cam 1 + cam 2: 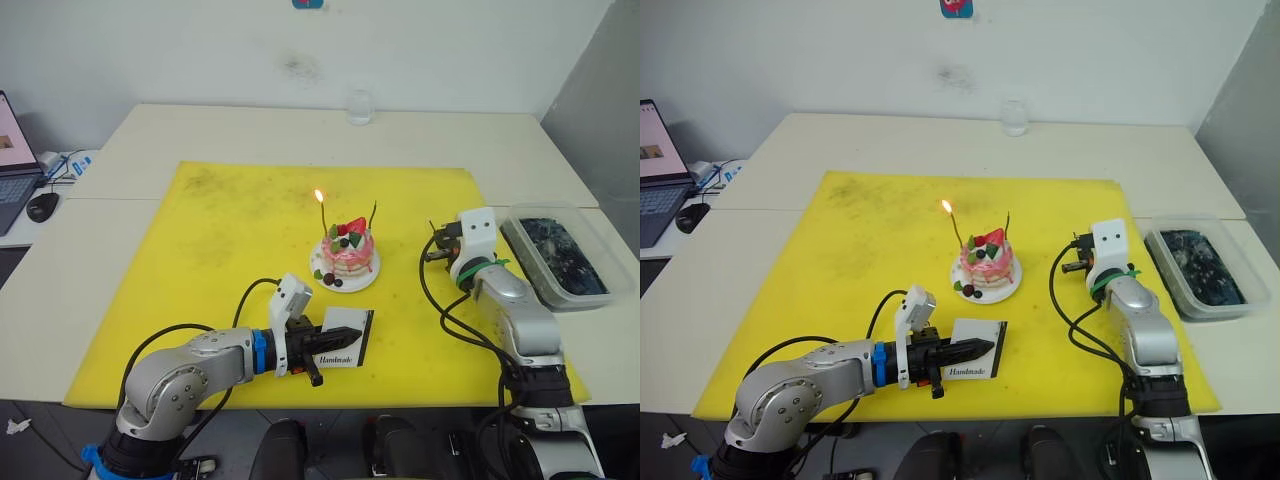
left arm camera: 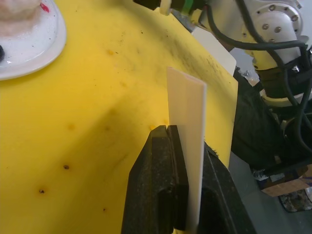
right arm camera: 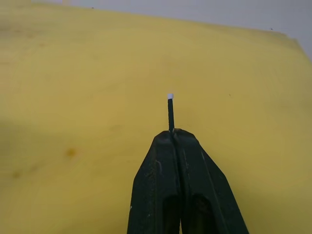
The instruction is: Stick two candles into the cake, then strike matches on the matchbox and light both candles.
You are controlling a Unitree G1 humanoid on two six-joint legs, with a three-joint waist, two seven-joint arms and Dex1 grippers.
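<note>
Matchbox (image 1: 342, 339) in left gripper (image 1: 312, 352) grip

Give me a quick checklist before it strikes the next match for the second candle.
1. Left gripper holds matchbox: ok.
2. Right gripper pinches a match: ok.
3. Match tip unburnt, white: ok.
4. Both candles stand in the cake: ok.
5. Left candle lit: ok.
6. Right candle lit: not ok, no flame.
</note>
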